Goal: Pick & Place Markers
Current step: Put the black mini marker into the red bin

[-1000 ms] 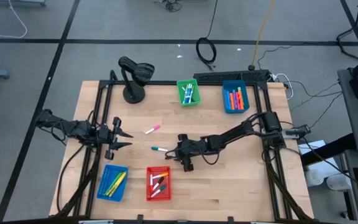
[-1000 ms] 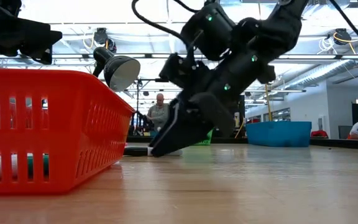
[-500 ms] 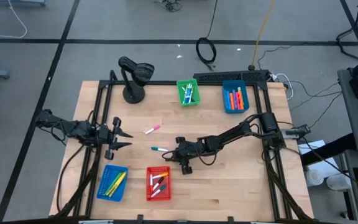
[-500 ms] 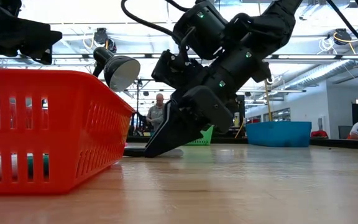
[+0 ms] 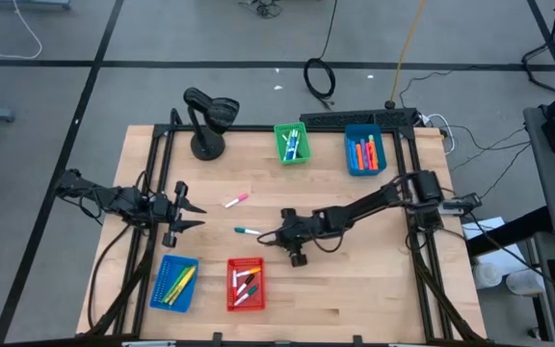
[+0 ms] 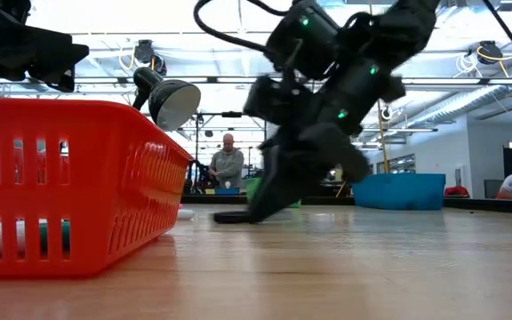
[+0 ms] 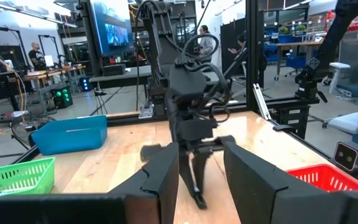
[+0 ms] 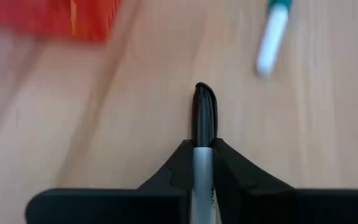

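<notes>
Black-capped marker (image 8: 203, 149) points beyond right fingers (image 8: 173, 171).

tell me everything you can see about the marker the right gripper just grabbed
The black-capped marker is a thin pen with a pale grey-white barrel and a glossy black cap. It looks like plastic. The right gripper is shut on its barrel, one dark finger on each side, and the capped end sticks out forward past the fingertips. It sits low over the wooden table, near the middle, with a loose green-capped marker lying apart from it. Whether the cap touches the wood cannot be told.
</notes>
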You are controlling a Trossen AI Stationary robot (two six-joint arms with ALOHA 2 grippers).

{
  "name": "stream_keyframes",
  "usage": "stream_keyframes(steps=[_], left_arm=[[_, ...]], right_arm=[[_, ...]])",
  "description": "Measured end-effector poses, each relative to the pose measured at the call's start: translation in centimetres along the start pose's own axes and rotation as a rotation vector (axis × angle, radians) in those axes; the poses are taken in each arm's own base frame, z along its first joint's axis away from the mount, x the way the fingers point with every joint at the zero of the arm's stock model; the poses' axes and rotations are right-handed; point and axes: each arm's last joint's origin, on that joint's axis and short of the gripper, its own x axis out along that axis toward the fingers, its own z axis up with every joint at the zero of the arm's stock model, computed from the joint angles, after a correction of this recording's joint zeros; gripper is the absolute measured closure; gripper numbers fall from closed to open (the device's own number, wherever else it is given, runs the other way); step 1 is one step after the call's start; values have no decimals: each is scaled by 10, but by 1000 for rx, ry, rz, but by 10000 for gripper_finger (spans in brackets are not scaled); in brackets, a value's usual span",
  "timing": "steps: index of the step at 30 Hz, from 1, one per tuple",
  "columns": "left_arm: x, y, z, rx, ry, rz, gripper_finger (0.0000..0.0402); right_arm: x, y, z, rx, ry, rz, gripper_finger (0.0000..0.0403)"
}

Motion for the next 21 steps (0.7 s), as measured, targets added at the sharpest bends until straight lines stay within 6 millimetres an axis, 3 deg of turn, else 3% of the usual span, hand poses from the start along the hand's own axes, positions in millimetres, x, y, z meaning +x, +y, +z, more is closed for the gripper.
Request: stream_keyframes(steps=[5, 10, 15, 18, 21], left_arm=[[0, 0, 0, 0, 0, 0, 268], [0, 0, 0, 0, 0, 0, 268], [0, 0, 0, 0, 1, 0, 268], [0, 0, 0, 0, 0, 0, 268], [0, 0, 0, 0, 1, 0, 268]], right_arm=[[-33, 2, 21, -11, -98, -6, 374], [-61, 22, 41, -49, -214, 36, 374], [-71, 49, 60, -108, -420, 173, 376], [-64, 62, 68, -130, -503, 223, 374], [-51, 72, 75, -166, -464, 234, 376]])
